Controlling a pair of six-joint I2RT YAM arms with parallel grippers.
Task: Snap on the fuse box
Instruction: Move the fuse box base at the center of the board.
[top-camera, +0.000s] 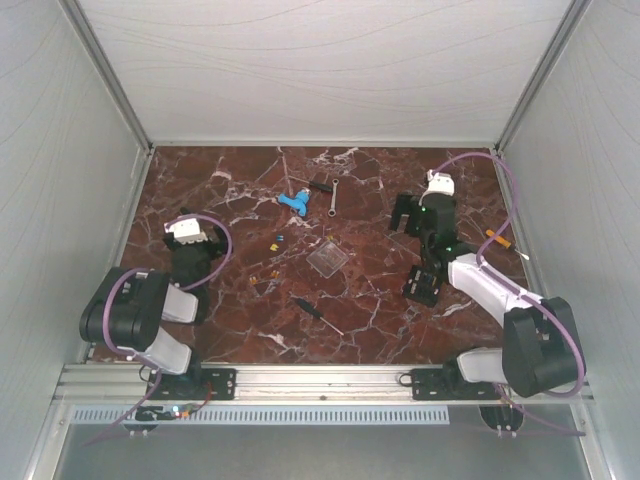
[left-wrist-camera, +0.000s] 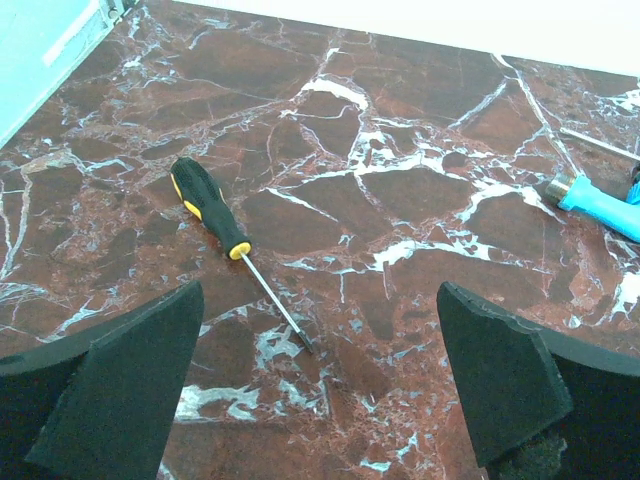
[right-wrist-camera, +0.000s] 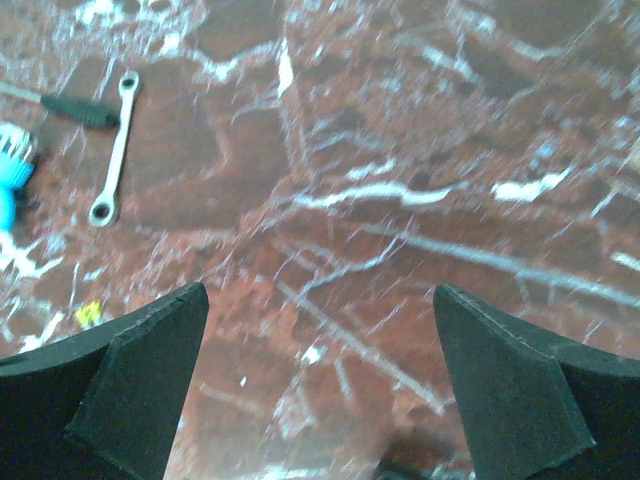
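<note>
Your left gripper (left-wrist-camera: 320, 290) and right gripper (right-wrist-camera: 318, 295) hang with jaws wide apart and empty, seemingly readied for a pickup, while the fuse box (top-camera: 422, 285) waits uncapped at four o'clock from its clear lid (top-camera: 328, 260)

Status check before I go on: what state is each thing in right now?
Left gripper: open, empty.
Right gripper: open, empty.
Fuse box: on the table, lid off.
Lid: flat on the table, apart from the box.
Screwdriver: lying flat, not held.
</note>
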